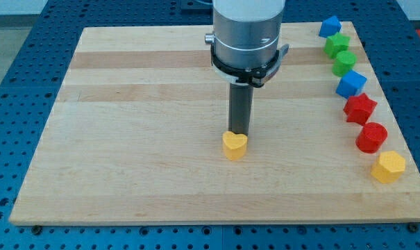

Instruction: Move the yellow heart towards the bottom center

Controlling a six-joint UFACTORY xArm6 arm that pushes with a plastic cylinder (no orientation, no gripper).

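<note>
The yellow heart [234,146] lies on the wooden board [140,139], a little right of the middle and somewhat below it. My tip [239,132] is right behind the heart, at its upper edge, touching or nearly touching it. The rod rises straight up into the grey arm body [246,35] at the view's top.
A curved row of blocks runs down the board's right edge: a blue block [330,27], a green star [337,44], a green block [344,63], a blue block [350,84], a red star [360,108], a red block [371,137], and a yellow hexagon [388,167].
</note>
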